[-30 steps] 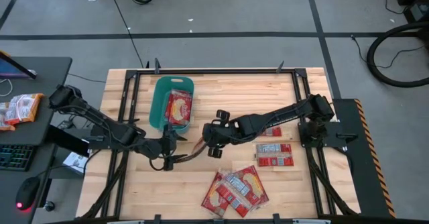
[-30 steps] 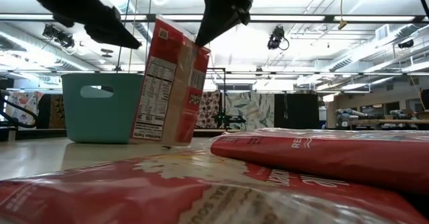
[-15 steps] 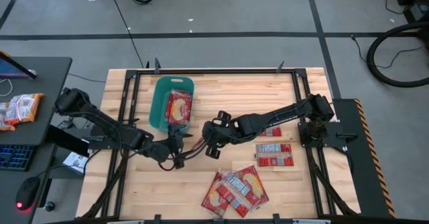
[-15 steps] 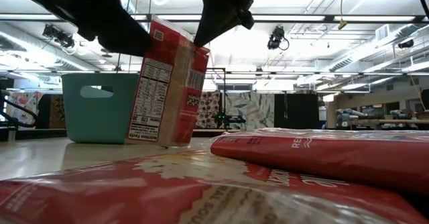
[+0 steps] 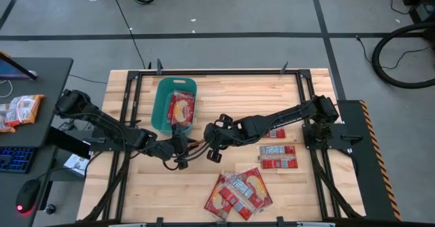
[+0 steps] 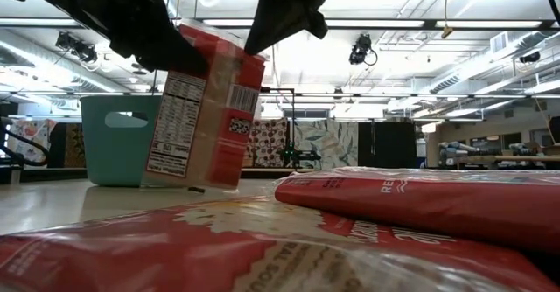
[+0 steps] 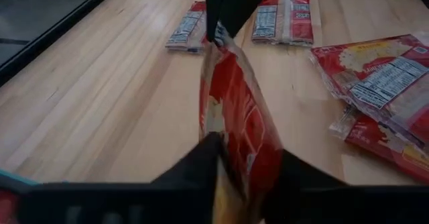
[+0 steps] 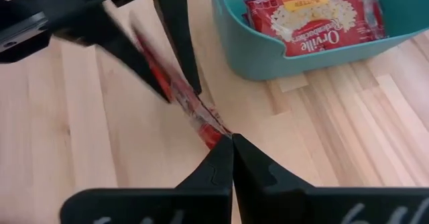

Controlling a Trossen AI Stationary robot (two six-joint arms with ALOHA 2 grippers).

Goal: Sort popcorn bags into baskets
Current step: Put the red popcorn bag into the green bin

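The left gripper (image 5: 178, 147) pinches one edge of a popcorn bag (image 6: 199, 117), its fingers (image 7: 194, 167) closed either side of the red foil. The right gripper (image 5: 212, 144), just beside it, clamps the bag's opposite edge, so the bag hangs upright between them above the table (image 5: 231, 91). Beyond the left gripper sits the teal basket (image 5: 159, 98) with bags inside. More popcorn bags (image 5: 238, 191) lie flat past the right gripper.

Popcorn bag (image 5: 195, 147) hanging between left gripper (image 5: 182, 147) and right gripper (image 5: 209, 145), teal basket (image 5: 160, 105) sitting beyond them, loose bags (image 5: 238, 191) lying nearer the front edge
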